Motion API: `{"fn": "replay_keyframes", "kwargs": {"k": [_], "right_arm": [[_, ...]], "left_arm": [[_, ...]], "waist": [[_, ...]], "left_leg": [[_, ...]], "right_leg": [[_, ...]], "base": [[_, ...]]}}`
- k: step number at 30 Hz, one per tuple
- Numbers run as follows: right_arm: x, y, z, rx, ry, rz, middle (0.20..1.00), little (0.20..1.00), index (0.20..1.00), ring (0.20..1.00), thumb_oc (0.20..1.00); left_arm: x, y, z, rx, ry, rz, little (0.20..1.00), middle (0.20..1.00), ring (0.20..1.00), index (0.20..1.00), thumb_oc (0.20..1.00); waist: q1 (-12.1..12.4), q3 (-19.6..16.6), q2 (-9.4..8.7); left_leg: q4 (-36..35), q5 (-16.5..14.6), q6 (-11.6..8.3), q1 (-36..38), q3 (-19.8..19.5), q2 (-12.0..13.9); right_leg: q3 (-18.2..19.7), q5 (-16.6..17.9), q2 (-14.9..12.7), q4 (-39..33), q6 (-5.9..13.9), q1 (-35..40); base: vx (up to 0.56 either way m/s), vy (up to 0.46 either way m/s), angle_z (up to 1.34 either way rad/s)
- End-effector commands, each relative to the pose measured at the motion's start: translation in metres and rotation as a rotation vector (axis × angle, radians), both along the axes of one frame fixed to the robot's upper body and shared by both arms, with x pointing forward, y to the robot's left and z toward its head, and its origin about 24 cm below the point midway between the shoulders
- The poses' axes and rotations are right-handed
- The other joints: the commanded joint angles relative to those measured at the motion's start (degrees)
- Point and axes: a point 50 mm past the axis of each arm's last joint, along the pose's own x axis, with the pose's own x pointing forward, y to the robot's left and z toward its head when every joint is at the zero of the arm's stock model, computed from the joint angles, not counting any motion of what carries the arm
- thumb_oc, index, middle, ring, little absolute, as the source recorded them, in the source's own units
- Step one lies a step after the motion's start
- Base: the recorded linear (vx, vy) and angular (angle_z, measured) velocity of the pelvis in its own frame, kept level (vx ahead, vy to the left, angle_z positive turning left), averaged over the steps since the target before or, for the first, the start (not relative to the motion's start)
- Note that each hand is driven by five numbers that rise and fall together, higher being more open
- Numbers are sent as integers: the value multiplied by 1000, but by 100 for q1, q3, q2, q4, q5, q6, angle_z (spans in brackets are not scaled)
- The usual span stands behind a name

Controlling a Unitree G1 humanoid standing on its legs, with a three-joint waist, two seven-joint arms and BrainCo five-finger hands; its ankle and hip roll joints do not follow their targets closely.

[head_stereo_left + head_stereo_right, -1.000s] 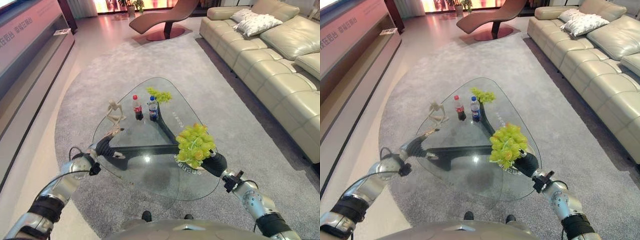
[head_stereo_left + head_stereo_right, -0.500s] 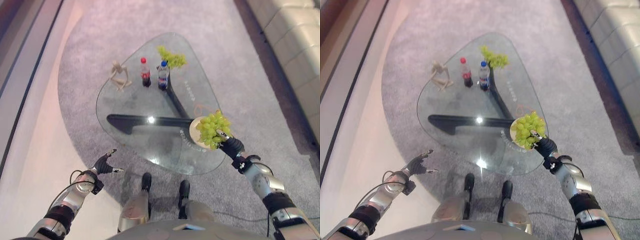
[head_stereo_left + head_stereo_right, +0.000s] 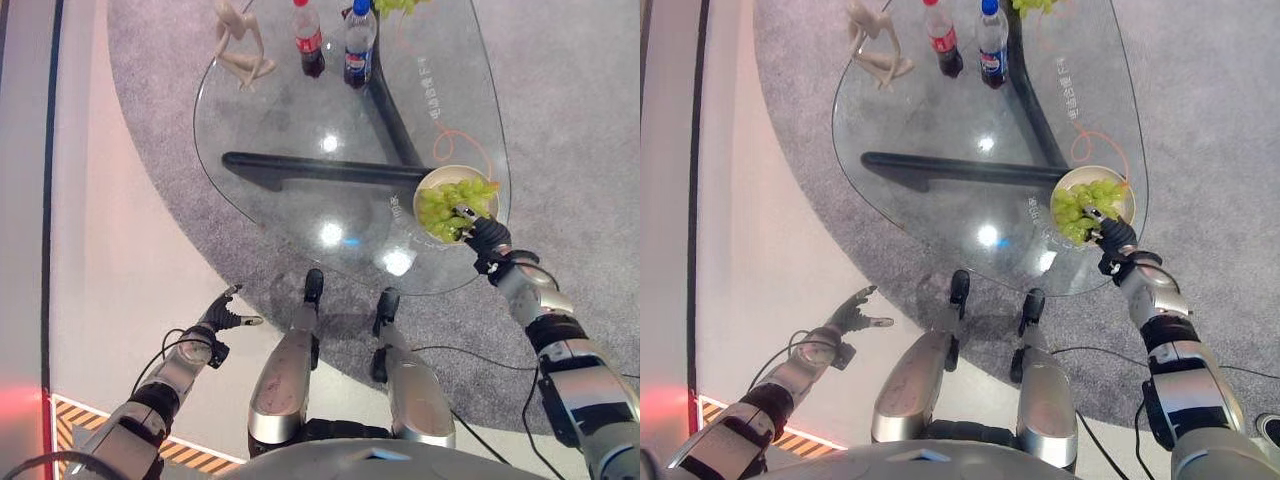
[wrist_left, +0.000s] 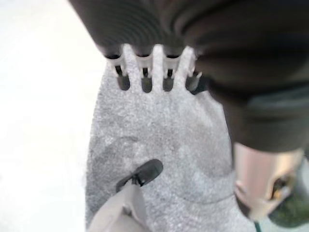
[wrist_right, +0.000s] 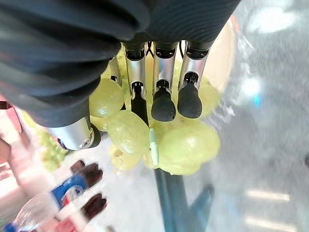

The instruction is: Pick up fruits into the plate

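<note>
Where the grey rug [image 3: 560,120] meets the pale floor [image 3: 110,250], a glass bench [image 3: 300,130] stands on a dark three-armed base [image 3: 330,168]. At its far end sit a pale jointed figurine [image 3: 240,45], a red-capped cola bottle [image 3: 308,42] and a blue-capped bottle [image 3: 358,48], close together, with a second bunch of green grapes [image 3: 398,5] just past the bottles at the frame's edge. Near the bench's near-right rim rests a cream plate [image 3: 428,190], and a bunch of grapes [image 3: 452,205] is held in the air above it. The right hand [image 3: 480,232] is at that plate's near side; in the right wrist view its fingers [image 5: 163,104] are curled down against the grapes [image 5: 188,142], the dark tips touching the fruit and the thumb alongside, so the hand grips the bunch while it sits over the plate. The left hand [image 3: 225,315] hangs well away from the bench, out over the pale floor, its fingers [image 4: 145,77] straight and slightly spread, thumb apart, holding nothing.
</note>
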Motion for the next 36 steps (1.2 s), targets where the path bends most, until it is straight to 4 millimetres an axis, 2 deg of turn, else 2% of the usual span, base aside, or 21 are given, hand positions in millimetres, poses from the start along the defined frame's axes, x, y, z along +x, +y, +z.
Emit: {"fn": "replay_keyframes", "kwargs": {"k": [1, 9, 16, 17, 18, 23, 28, 36], "right_arm": [[9, -33, 54, -112, -150, -75, 200, 200, 200, 200, 200], [16, -46, 71, -160, -115, -155, 200, 200, 200, 200, 200], [21, -50, 85, -226, -94, -174, 200, 200, 200, 200, 200], [22, -51, 87, -250, -76, -169, 511, 511, 511, 511, 511], [23, -51, 88, -260, -68, -168, 1000, 1000, 1000, 1000, 1000], [26, -46, 83, -339, -24, -146, 1000, 1000, 1000, 1000, 1000], [24, -51, 81, -465, 45, -182, 1000, 1000, 1000, 1000, 1000], [20, -47, 64, -422, 61, -199, 1000, 1000, 1000, 1000, 1000]], "left_arm": [[10, -13, 3, -31, -49, -2, 1000, 1000, 1000, 1000, 1000], [19, -28, 12, -79, -103, -30, 1000, 1000, 1000, 1000, 1000], [16, -34, 10, -98, -88, -62, 1000, 1000, 1000, 1000, 1000], [15, -34, 9, -104, -83, -60, 1000, 1000, 1000, 1000, 1000], [15, -34, 8, -107, -82, -57, 1000, 1000, 1000, 1000, 1000], [17, -35, 10, -118, -80, -62, 1000, 1000, 1000, 1000, 1000], [16, -39, 7, -138, -77, -54, 1000, 1000, 1000, 1000, 1000], [19, -34, 11, -122, -92, -42, 1000, 1000, 1000, 1000, 1000]], "waist": [[-11, -90, 60], [25, -90, 295], [48, -90, 420], [49, -90, 447], [46, -90, 455], [42, -90, 443], [-10, -90, 446], [-35, -90, 278]], "left_leg": [[532, -938, 62, -145, -1, -175], [554, -865, 87, -454, 23, -269], [545, -837, 90, -562, 78, -285], [525, -820, 84, -563, 92, -287], [526, -818, 88, -564, 101, -288], [541, -811, 104, -604, 157, -280], [548, -842, 103, -520, 186, -281], [615, -910, 119, -390, 216, -263]], "right_leg": [[83, -615, -302, 1231, 149, -787], [78, -690, -368, 1522, 143, -1243], [107, -702, -382, 1612, 166, -1425], [119, -695, -383, 1607, 170, -1440], [130, -694, -381, 1619, 170, -1454], [177, -698, -379, 1688, 178, -1535], [186, -690, -362, 1647, 167, -1458], [165, -675, -344, 1620, 172, -1288]], "base": [[-36, 65, 0], [-37, 50, 0], [-7, 13, 0], [-29, 63, -2], [-17, 46, -5], [-18, 12, -6], [-4, 40, -1], [-2, -8, 0]]}}
